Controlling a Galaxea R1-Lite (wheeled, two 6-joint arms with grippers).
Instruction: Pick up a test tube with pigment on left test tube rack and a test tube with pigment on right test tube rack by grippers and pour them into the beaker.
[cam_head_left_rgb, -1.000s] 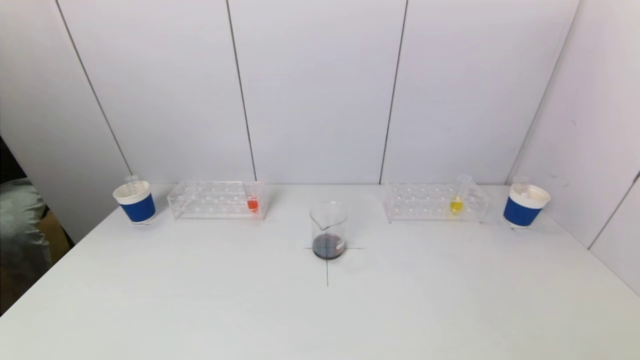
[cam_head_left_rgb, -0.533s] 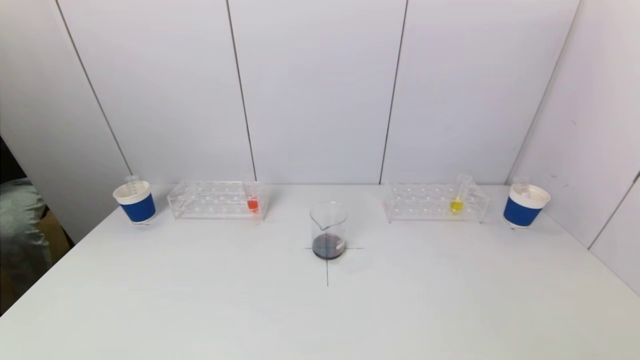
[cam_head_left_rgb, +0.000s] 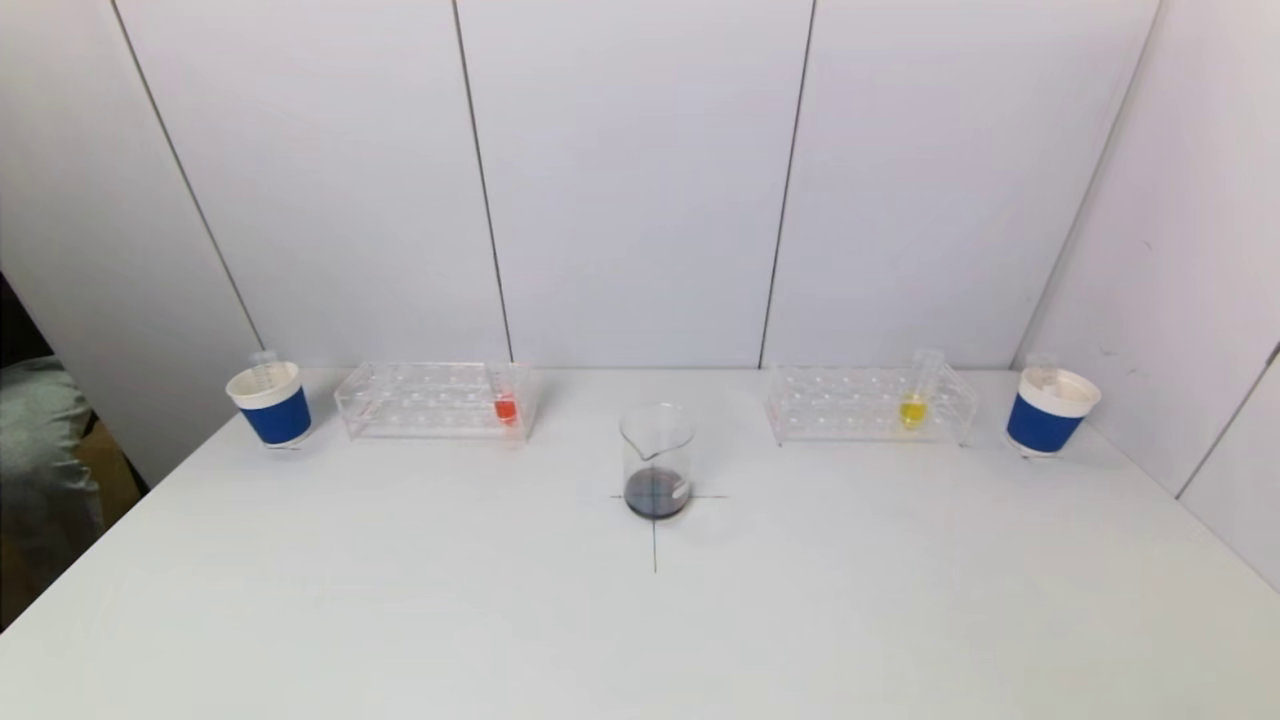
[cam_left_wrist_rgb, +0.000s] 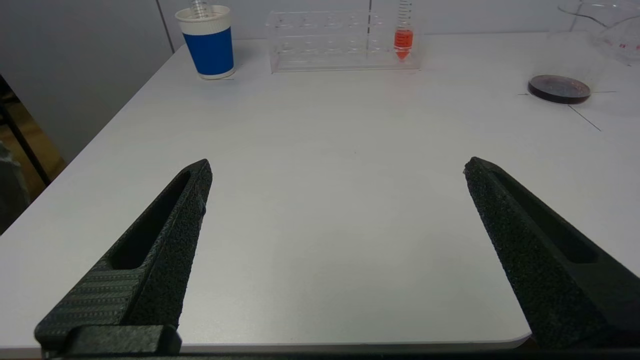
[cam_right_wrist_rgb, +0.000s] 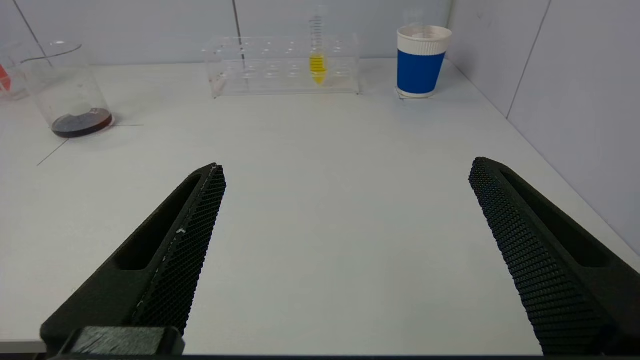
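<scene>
A glass beaker with dark liquid at its bottom stands at the table's middle on a drawn cross. The clear left rack holds a test tube with orange-red pigment, also in the left wrist view. The clear right rack holds a test tube with yellow pigment, also in the right wrist view. My left gripper and right gripper are open and empty, well above the table's near edge, far from the racks. Neither shows in the head view.
A blue and white paper cup with an empty tube stands left of the left rack. Another such cup stands right of the right rack. White wall panels close the back and right sides. The table drops off at left.
</scene>
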